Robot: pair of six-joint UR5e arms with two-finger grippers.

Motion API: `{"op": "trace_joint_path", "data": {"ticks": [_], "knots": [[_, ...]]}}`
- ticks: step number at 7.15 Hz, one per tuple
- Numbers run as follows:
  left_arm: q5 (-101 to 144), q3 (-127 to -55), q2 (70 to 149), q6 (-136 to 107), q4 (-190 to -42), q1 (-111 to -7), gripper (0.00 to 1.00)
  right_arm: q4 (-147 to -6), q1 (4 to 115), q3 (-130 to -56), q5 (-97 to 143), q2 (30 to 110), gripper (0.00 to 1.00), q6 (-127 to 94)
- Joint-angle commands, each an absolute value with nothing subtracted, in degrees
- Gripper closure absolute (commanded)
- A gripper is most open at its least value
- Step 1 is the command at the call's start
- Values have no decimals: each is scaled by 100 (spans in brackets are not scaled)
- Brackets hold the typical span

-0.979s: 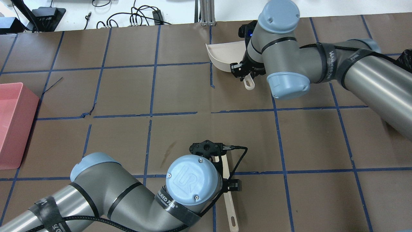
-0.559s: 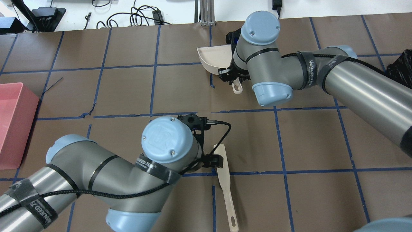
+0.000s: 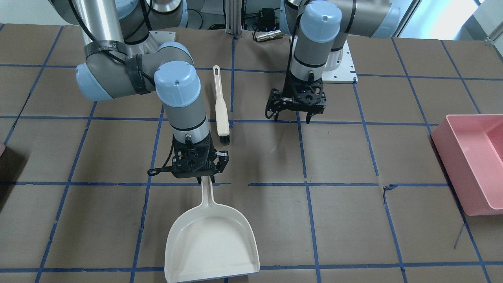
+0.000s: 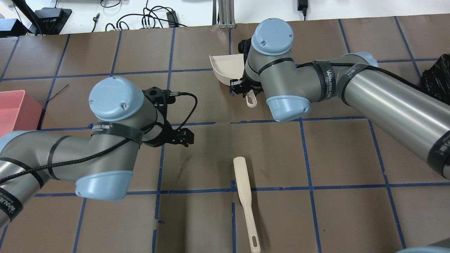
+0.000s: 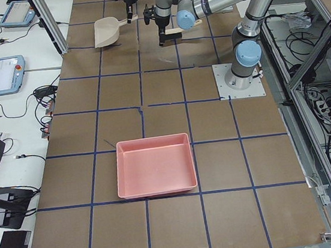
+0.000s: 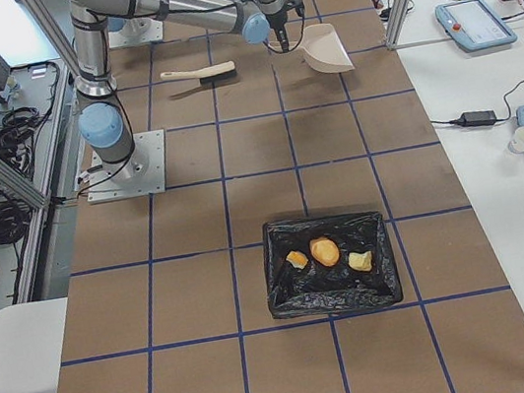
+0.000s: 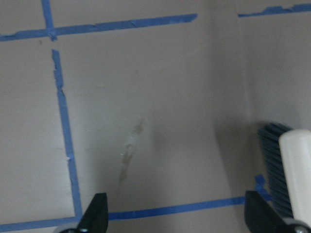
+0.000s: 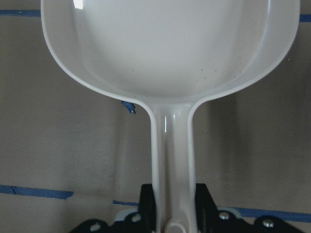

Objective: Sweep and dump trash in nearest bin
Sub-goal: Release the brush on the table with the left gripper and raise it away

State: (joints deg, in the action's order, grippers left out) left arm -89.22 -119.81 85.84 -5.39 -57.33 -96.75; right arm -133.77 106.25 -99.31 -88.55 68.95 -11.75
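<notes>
The trash lies in the black-lined bin [image 6: 335, 290] in the exterior right view: a round tan-orange ball [image 6: 324, 250], an orange chunk [image 6: 296, 260] and a pale yellow chunk [image 6: 360, 261]. My right gripper [image 3: 202, 179] is shut on the handle of the cream dustpan [image 3: 212, 239], also seen in the right wrist view [image 8: 172, 145] and overhead [image 4: 225, 66]. The cream brush [image 4: 244, 189] lies loose on the table. My left gripper [image 4: 168, 131] is open and empty, left of the brush; the brush's bristles [image 7: 272, 165] show at the right edge of the left wrist view.
A pink bin [image 4: 14, 112] stands at the table's left end, also seen in the front view [image 3: 471, 157]. The black bin's edge [image 4: 437, 75] shows at the far right overhead. Blue tape lines cross the brown table.
My left gripper has moved away from the brush to the left and farther out. My right arm has carried the dustpan a little to the left.
</notes>
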Motion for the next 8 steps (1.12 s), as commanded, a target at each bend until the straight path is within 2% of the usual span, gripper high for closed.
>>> {"op": "trace_joint_path", "data": {"ticks": [1, 4, 8], "knots": [[-8938, -10974, 8578, 198, -7024, -8881, 0, -13464, 10976, -9897, -9262, 6654, 100, -1370], [-8947, -10101, 8569, 815, -7673, -8297, 0, -13465, 11048, -9879, -9264, 6566, 98, -1476], [-8886, -9617, 8692, 817, -7761, -8297, 0, -13447, 11048, -9861, -9150, 6522, 97, -1749]]}}
